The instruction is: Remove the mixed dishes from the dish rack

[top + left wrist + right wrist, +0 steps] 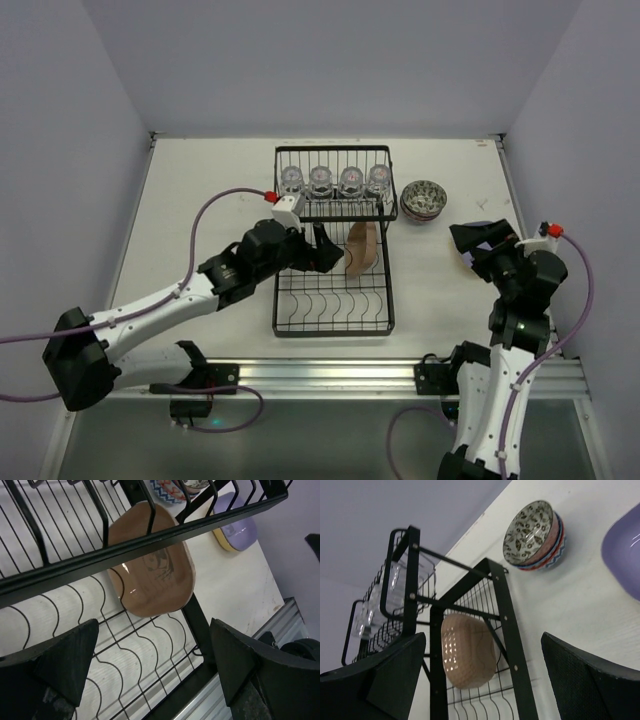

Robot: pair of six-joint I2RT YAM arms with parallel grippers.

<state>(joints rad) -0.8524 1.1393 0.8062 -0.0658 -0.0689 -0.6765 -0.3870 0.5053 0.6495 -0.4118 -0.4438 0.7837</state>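
Spread wide at the left tool (152, 647), with nothing between its fingers (65, 660); poised low over the wavy wire floor of the rack (283, 300) and facing the tan plate (155, 580). Just ahead of that tool: the tan plate, tilted on edge in the lower tray, leaning by the crossbar under the raised shelf, apart from both fingers. Further out, on the raised shelf: four clear cups (335, 180) in a row. Right of the rack, on the bench (200, 180): three bowls (532, 535) nested in one stack, and nearer the arm a purple plate (625, 550) lying on a yellow plate (222, 542). Near that pile: the right tool (482, 665), likewise gaping and empty.

Judged as the reach for the last plate in the tray: bowls and two plates out, one plate and four cups left in. Next, probably: ease forward to bracket the plate's near rim, close on it, lift clear of the dividers and crossbar, then swing toward the plate pile. Worth watching: a thin, tilted rim, easy to slip on or to snag against the wires.
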